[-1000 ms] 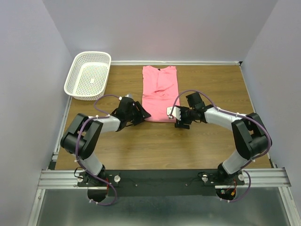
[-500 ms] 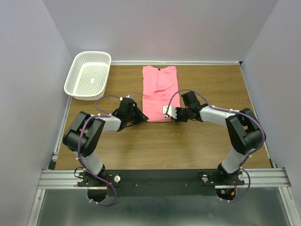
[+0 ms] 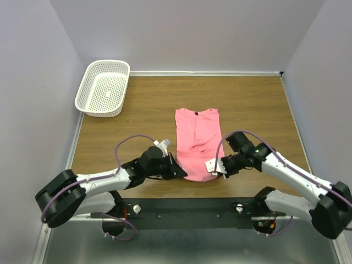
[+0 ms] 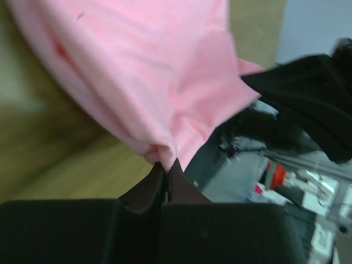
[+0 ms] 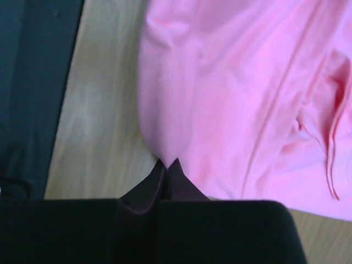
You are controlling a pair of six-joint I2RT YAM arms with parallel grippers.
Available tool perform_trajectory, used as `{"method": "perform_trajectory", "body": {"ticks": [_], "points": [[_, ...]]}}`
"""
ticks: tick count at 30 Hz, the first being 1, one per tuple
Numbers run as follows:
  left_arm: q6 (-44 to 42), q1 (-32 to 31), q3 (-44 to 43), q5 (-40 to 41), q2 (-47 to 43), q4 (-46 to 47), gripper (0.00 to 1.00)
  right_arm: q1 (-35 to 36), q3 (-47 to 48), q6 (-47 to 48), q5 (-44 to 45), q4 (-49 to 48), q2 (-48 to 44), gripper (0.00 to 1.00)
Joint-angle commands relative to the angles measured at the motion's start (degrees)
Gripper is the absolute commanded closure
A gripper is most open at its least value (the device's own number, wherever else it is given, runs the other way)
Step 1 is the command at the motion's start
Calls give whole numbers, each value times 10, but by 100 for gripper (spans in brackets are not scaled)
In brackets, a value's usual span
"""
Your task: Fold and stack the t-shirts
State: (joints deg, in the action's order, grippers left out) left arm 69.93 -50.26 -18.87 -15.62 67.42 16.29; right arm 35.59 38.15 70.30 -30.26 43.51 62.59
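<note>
One pink t-shirt (image 3: 199, 140) lies folded into a long strip on the wooden table, collar end far, hem end near the front edge. My left gripper (image 3: 181, 174) is shut on the hem's left corner. In the left wrist view the pink cloth (image 4: 159, 82) is pinched at the fingertips of that left gripper (image 4: 166, 163). My right gripper (image 3: 215, 169) is shut on the hem's right corner. The right wrist view shows the pink cloth (image 5: 242, 93) bunched into the tips of that right gripper (image 5: 166, 162).
A white mesh basket (image 3: 104, 88) stands at the far left corner of the table (image 3: 148, 104). The black base rail (image 3: 192, 209) runs just behind both grippers at the table's near edge. Grey walls close in on three sides.
Both grippers closed on the hem corners and pulled back toward the front edge. The whole t-shirt slid with them from the far middle of the table to the near middle.
</note>
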Motion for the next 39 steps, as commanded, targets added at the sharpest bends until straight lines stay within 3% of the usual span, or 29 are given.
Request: {"method": "perform_trajectory", "body": {"ticks": [1,5,9,14,17,23,27,39], "points": [[78,-20,7,57,-56,-34,100,4,-20,-36,-5,69,-59,100],[41,19,-26,76,-50,-22,100,3,8,-76,57,35,-56,99],[-24,90,-113,53,24,-11,100,-11,62,-129,155,-54,-4,99],[-104,195,-229,22,127,1,100,-103,198,-139,158,-124,153,99],[-143,229,-323,-10,250,6,100,-141,286,-144,151,-149,250,100],[-183,271,-526,-56,455,0,100,-173,450,-184,174,-184,413,99],[-179,290,-623,-64,525,-16,100,-185,509,-195,172,-186,507,99],[-175,314,-658,-74,558,-27,100,-187,583,-225,182,-196,586,99]]}}
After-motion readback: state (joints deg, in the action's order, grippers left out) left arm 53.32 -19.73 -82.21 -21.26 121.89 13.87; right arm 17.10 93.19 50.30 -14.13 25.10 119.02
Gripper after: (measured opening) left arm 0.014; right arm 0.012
